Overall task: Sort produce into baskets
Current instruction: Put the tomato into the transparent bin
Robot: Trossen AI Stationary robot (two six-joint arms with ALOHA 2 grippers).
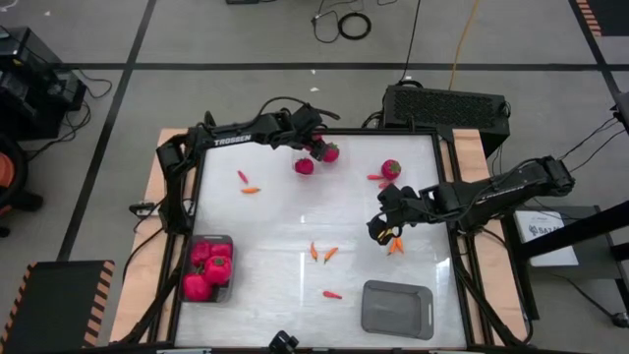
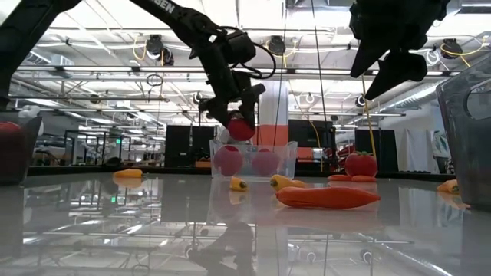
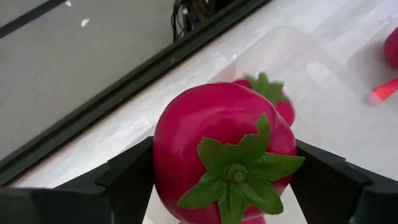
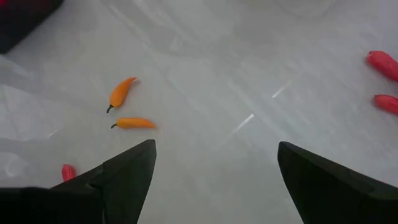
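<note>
High view: a red fruit point(image 1: 330, 152) is held by the left gripper point(image 1: 320, 149) at upper centre, above the tabletop point(image 1: 285, 226); the right gripper point(image 1: 385, 232), empty, is set right of centre; a bin point(image 1: 397, 309) is seen lower right.
Low view: the fruit is carried clear of the tabletop, upper centre.
Left wrist view: the fruit is clamped between both fingers point(image 3: 127, 180).
Right wrist view: the jaws are spread wide; two orange peppers point(image 4: 122, 92) are seen at left.

Open tabletop point(image 1: 285, 221) mid-table. Obstructed near centre front by scattered orange peppers point(image 1: 322, 253), at front corners by filled bin point(image 1: 208, 267) and empty grey bin point(image 1: 397, 309).
</note>
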